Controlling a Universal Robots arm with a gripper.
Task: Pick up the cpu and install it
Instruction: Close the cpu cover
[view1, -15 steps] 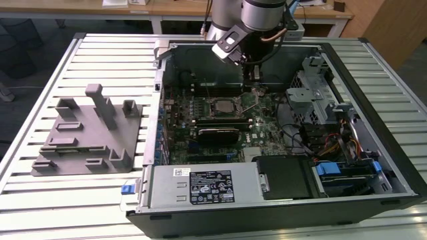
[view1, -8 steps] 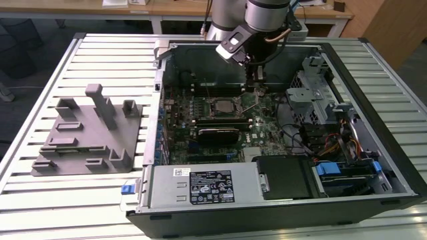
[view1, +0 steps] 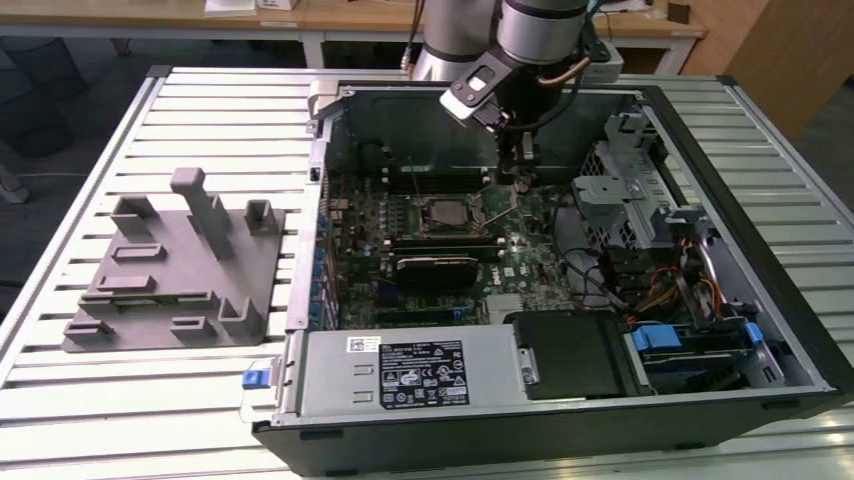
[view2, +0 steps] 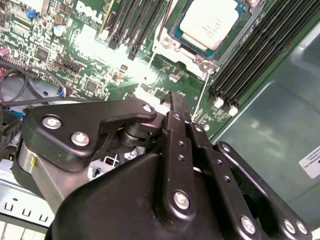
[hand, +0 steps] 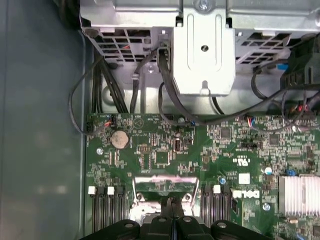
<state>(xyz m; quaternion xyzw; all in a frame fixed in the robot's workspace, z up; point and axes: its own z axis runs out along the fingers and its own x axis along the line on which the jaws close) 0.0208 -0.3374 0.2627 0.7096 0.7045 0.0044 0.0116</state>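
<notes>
The cpu (view2: 209, 22), a flat square chip with a pale silver top, lies in the socket on the green motherboard (view2: 85, 45). In the exterior view the cpu (view1: 446, 210) sits mid-board inside the open computer case. My gripper (view1: 523, 178) hangs just beside the socket, toward the exterior view's right. In both wrist views its black fingers (view2: 175, 112) are pressed together with nothing between them. A thin metal socket lever (view2: 201, 97) runs right beside the fingertips. The gripper (hand: 172, 204) points down near a shiny metal socket frame (hand: 164, 184).
Memory slots (view2: 250, 55) flank the socket. A drive cage (view1: 638, 195), cables (view1: 587, 265) and a power supply (view1: 407, 375) crowd the case. A large grey plastic holder (view1: 167, 270) with upright posts stands on the slatted table (view1: 120, 400) at the exterior view's left.
</notes>
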